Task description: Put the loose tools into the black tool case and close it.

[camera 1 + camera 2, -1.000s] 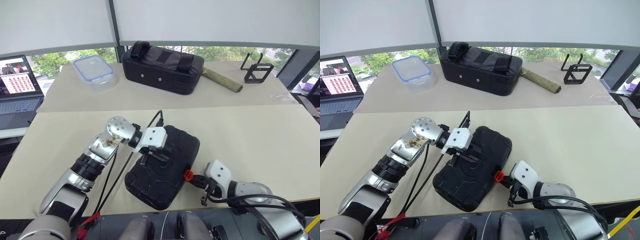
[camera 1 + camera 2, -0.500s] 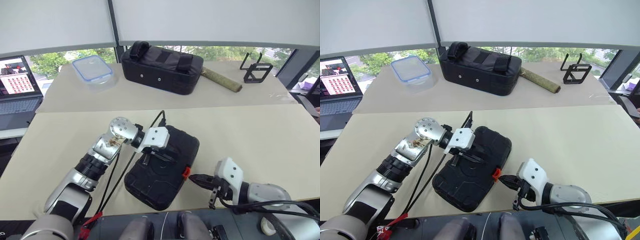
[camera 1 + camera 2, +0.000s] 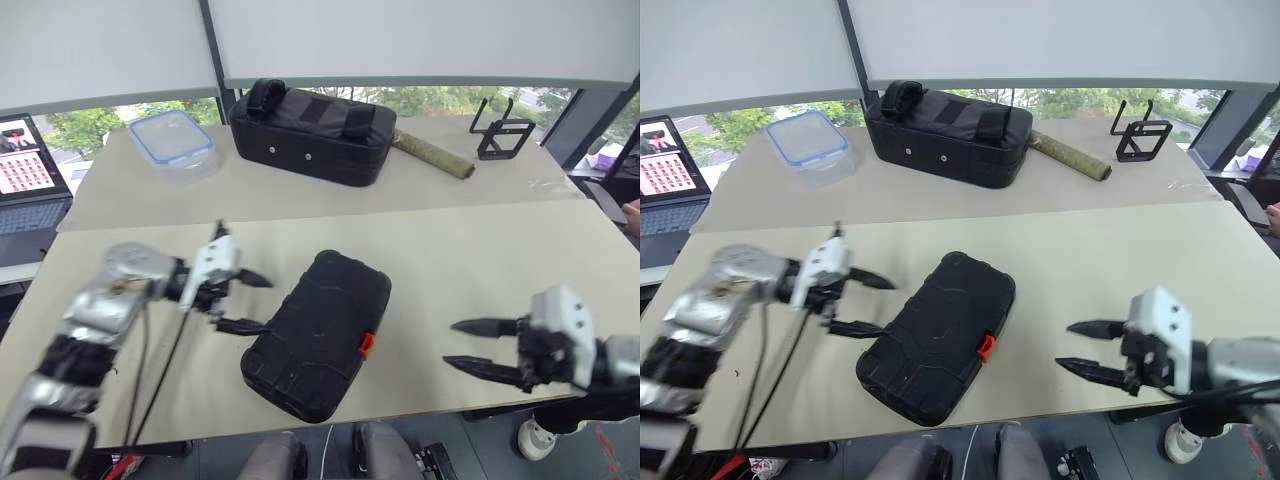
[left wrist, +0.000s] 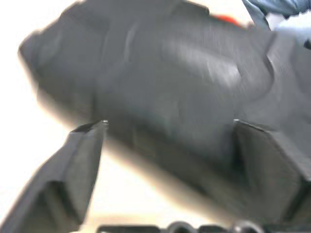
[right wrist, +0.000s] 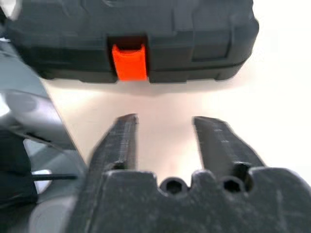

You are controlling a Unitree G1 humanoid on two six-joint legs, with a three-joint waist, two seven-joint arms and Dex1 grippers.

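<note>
Flanking the shut black tool case (image 3: 318, 334), both claws gape empty.

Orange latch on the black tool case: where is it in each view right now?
Left eye: orange latch on the case's right edge, below centre.
Right eye: same edge of the black tool case, near bottom centre.
Left wrist: a red-orange sliver at the top edge.
Right wrist: upper left, above the claw.
Shared landmark: the case's closed lid.
</note>
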